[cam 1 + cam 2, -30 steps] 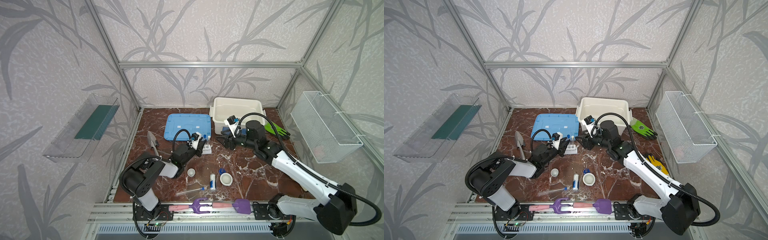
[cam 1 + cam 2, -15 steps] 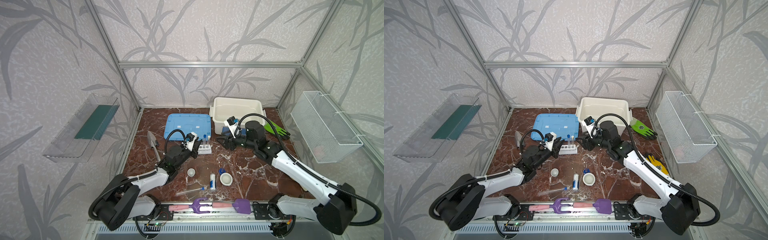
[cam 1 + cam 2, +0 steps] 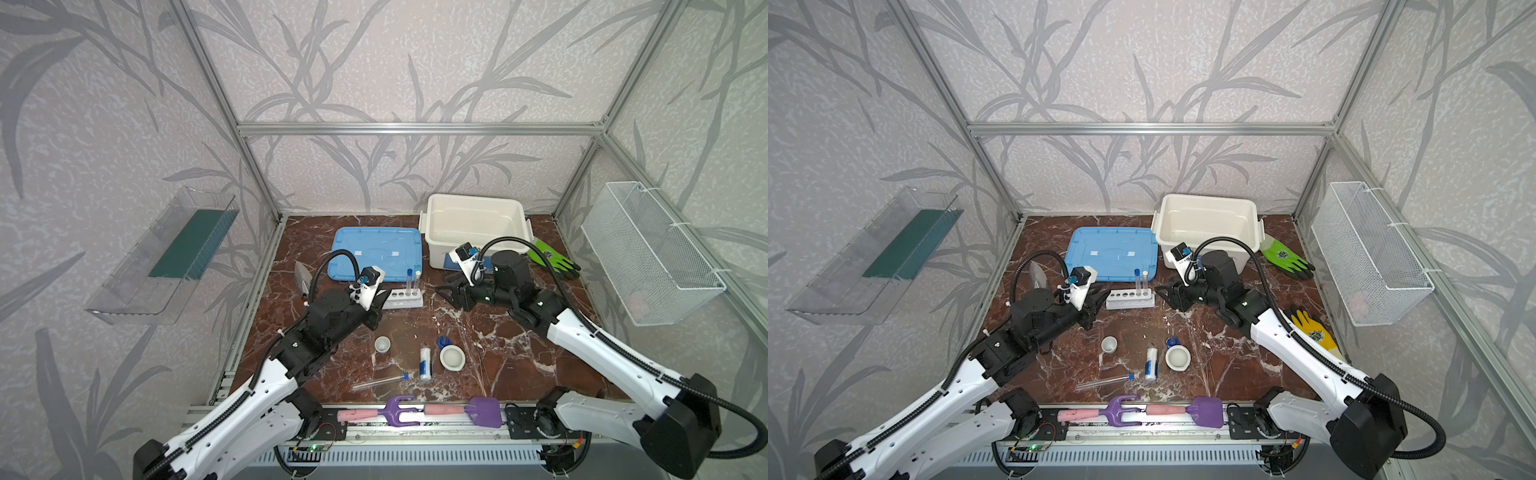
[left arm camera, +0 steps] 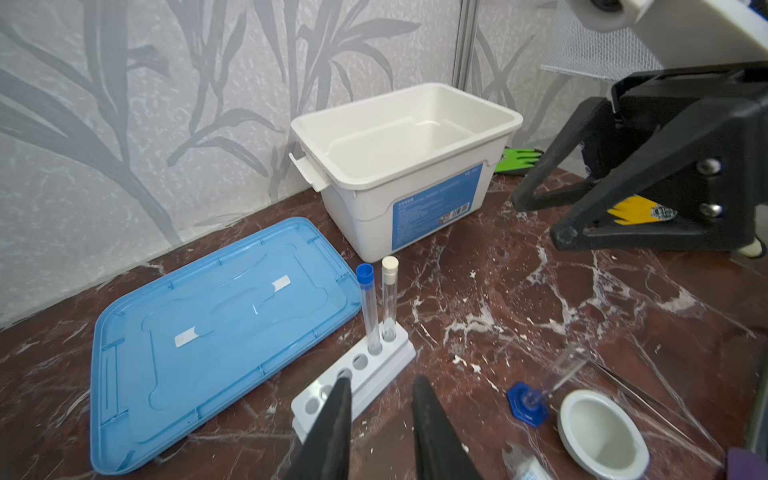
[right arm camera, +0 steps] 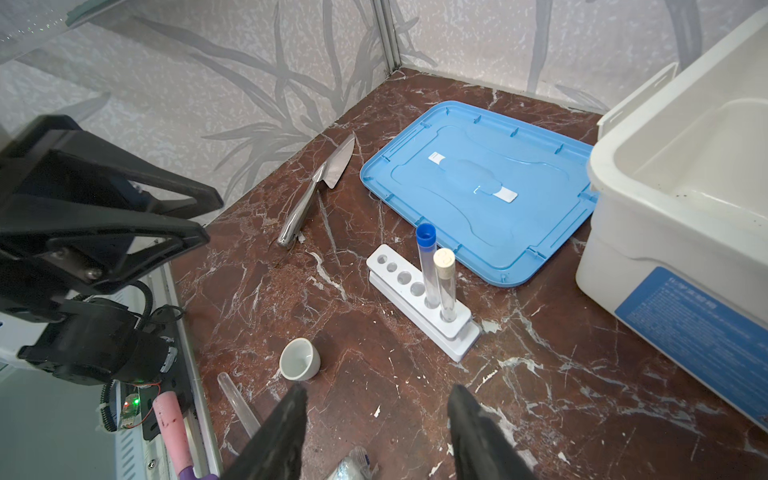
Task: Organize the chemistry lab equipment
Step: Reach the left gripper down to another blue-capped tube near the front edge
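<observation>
The white six-hole rack (image 3: 397,300) stands mid-table with two clear test tubes upright at its right end, one blue-capped (image 4: 368,307) and one white-capped (image 4: 389,299). My left gripper (image 3: 383,296) is at the rack's left end, open a little and empty; one finger (image 4: 340,411) overlaps the rack (image 4: 374,370). My right gripper (image 3: 445,293) hovers right of the rack, open and empty. Nearer the front lie another test tube (image 3: 380,381), the small white cup (image 3: 382,345), the white blue-labelled bottle (image 3: 424,363), the small blue piece (image 3: 443,341) and the white bowl (image 3: 453,358).
A blue lid (image 3: 376,253) and an open white bin (image 3: 473,226) sit at the back. A metal trowel (image 5: 316,191) lies left of the lid. Green glove (image 3: 555,259) and yellow glove (image 3: 1312,330) lie right. Purple garden tools (image 3: 419,411) rest on the front rail.
My left gripper has risen and drawn back leftward to the rack's left end, and its arm has stretched out. Both tubes in the rack now show clearly. The right arm has moved slightly down and toward the front.
</observation>
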Motion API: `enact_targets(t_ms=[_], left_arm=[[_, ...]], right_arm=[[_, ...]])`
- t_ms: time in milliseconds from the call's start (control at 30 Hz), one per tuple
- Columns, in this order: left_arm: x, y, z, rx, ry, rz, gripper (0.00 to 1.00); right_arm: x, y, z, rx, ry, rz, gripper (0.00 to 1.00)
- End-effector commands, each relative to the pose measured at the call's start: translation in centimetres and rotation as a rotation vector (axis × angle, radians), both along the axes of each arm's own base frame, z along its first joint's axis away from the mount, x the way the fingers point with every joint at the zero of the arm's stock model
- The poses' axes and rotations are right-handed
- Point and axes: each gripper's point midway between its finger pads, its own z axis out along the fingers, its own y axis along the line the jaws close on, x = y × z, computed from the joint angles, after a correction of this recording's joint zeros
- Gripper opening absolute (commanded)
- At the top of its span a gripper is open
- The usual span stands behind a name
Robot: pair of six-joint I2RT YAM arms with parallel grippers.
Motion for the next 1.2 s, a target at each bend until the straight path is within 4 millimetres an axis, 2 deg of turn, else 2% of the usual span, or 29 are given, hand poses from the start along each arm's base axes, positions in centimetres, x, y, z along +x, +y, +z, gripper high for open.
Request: enact_targets(t_ms=[0, 67, 167, 267, 400, 600, 733, 833, 1033, 1167], left_arm=[[-4.2, 1.7, -5.0, 0.234, 0.214, -0.088, 0.27], [-5.8, 1.1, -5.7, 0.257, 0.260, -0.171, 0.27], [-7.3, 0.2, -7.4, 0.307, 0.308, -0.230, 0.25], [-8.5, -0.1, -9.6, 0.441, 0.341, -0.281, 0.25], [-9.7, -0.7, -11.3, 0.575, 0.359, -0.359, 0.24], [-11.2, -0.5, -14.2, 0.752, 0.422, -0.467, 0.24], [-12.4, -0.7, -16.8, 0.867, 0.468, -0.541, 0.24], [-12.9, -0.1, -19.0, 0.978, 0.489, -0.564, 0.23], [-13.3, -0.7, -19.7, 0.998, 0.526, -0.594, 0.24], [-13.8, -0.4, -20.7, 1.038, 0.551, -0.616, 0.24]], right_arm=[[-0.7, -0.1, 0.5, 0.037, -0.010, 0.005, 0.55], [-0.9, -0.2, 0.3, 0.039, -0.005, 0.003, 0.55], [-1.0, -0.4, 0.0, 0.040, -0.007, -0.006, 0.55], [-1.2, -0.7, 0.0, 0.037, -0.014, -0.012, 0.55], [-1.3, -0.9, 0.0, 0.018, -0.016, -0.012, 0.55], [-1.2, -1.1, 0.0, 0.009, -0.023, -0.016, 0.55], [-0.9, -1.1, -0.4, -0.001, -0.017, -0.022, 0.55], [-0.8, -1.1, -0.5, -0.008, -0.016, -0.024, 0.55], [-0.7, -1.1, 0.3, 0.002, -0.019, -0.022, 0.55], [-0.6, -1.1, 0.7, 0.017, -0.030, -0.029, 0.55]])
